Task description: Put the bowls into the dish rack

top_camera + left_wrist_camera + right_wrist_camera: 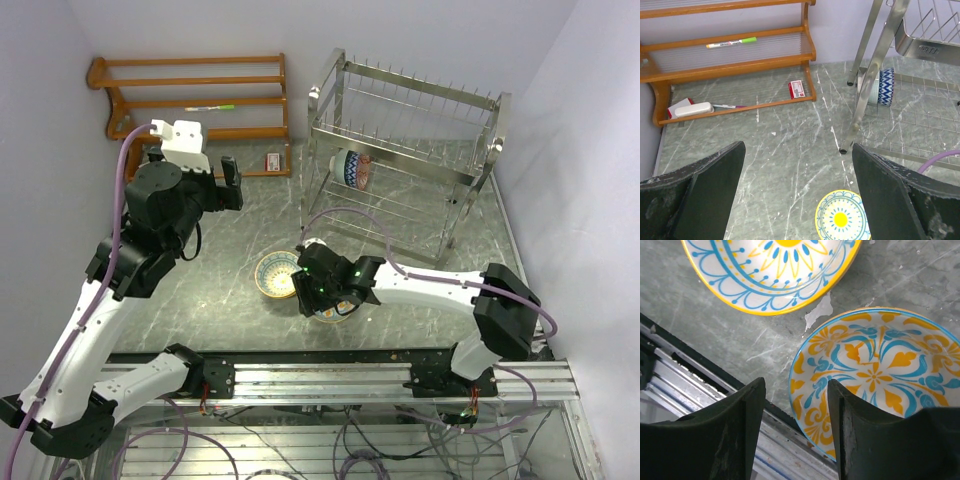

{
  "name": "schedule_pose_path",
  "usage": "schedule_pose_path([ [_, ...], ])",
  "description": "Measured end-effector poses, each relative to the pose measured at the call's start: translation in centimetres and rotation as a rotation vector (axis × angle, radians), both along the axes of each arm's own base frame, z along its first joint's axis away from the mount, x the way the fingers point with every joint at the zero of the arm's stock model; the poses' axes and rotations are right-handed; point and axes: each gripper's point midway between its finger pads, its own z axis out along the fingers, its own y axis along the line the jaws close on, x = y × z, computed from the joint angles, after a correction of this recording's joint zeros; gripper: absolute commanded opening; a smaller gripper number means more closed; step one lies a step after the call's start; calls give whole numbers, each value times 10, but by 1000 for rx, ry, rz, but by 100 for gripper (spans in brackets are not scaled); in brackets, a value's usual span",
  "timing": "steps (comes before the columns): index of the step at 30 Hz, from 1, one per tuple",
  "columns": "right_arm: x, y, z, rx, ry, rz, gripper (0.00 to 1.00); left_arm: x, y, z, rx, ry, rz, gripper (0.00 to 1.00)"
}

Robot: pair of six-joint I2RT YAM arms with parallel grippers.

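Observation:
Two bowls lie near the table's front edge. The yellow-teal bowl (pixel 275 273) (pixel 841 218) (pixel 775 270) sits open side up. Just to its right lies the blue-orange floral bowl (pixel 880 370) (pixel 337 316), mostly hidden under my right gripper (pixel 318 290) (pixel 796 425). That gripper is open and straddles the bowl's near rim, one finger inside and one outside, with a gap on both sides. A third bowl with a blue-white outside (pixel 352 167) (pixel 882 86) stands on edge in the lower tier of the dish rack (pixel 420 150) (pixel 880 55). My left gripper (pixel 225 185) (pixel 797 190) hangs open, high above the table.
A brown wooden shelf (pixel 190 90) (pixel 730 55) stands at the back left with a marker (pixel 732 43) on it. A small red-white box (pixel 272 161) (pixel 797 90) and a white eraser (pixel 692 109) lie at its foot. The metal rail (pixel 330 375) (pixel 690 385) runs right beside the floral bowl.

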Motion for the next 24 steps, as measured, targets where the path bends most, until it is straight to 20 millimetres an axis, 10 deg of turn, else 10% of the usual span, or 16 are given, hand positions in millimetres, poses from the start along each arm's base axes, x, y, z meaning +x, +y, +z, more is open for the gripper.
schedule_pose_path([
  [7,-3,-3,-15,-53,1,33,45,-2,5,-3,17,3,15,99],
  [17,-5,-4,-18,-106,-24,77,1,-4,9,-3,21,-2,29,99],
  [24,7,-2,7,-109,-88,68,0,-3,10,-6,36,2,34,99],
])
